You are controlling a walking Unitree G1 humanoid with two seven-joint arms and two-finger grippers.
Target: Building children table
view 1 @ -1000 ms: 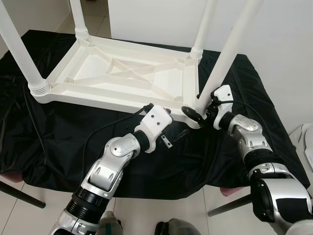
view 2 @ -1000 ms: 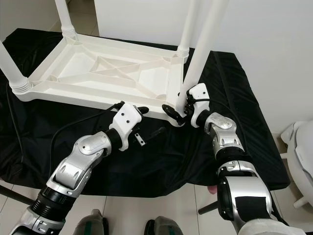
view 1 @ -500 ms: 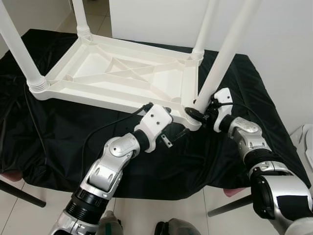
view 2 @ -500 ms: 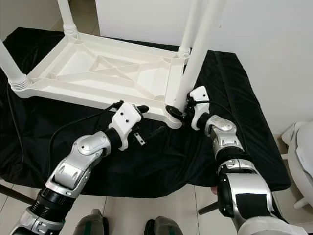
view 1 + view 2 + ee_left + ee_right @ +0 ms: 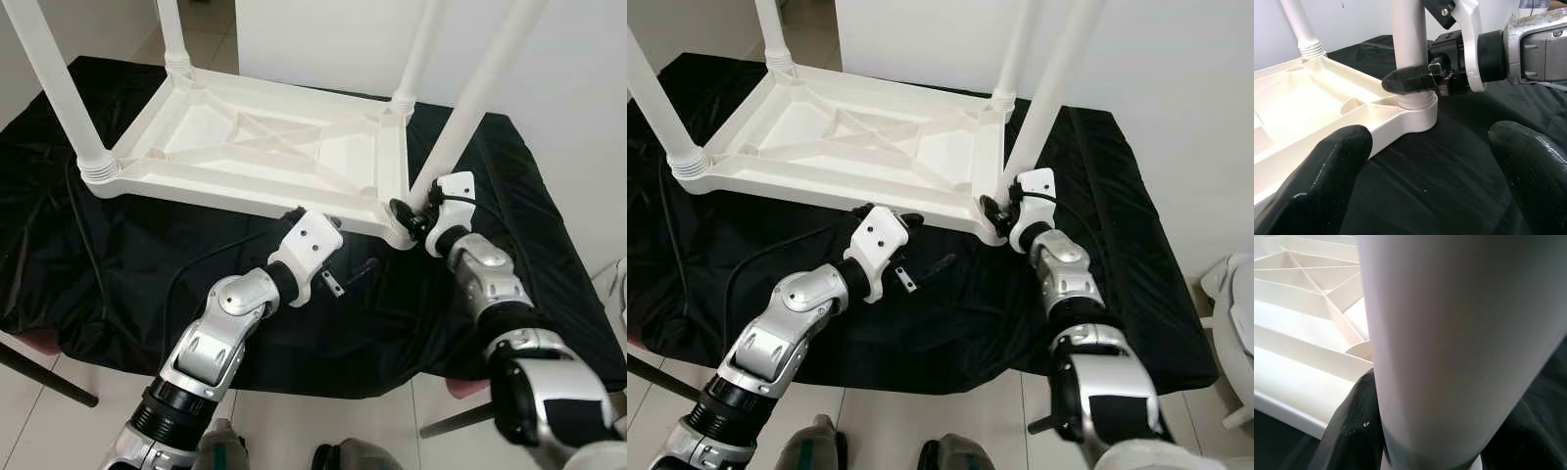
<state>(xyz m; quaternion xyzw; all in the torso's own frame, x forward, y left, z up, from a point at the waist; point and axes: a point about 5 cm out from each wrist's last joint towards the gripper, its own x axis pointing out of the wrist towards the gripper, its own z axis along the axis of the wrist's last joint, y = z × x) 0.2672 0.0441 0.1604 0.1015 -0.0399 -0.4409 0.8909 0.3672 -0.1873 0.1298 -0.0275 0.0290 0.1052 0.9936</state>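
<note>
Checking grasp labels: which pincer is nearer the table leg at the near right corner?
Right. The right pincer is clamped on the table leg near its base; the left pincer hovers open, apart, above the black cloth.

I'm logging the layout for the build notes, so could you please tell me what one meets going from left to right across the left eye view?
near-left table leg → upturned white tabletop → left gripper → right gripper clamped at the base of the near-right table leg
</note>
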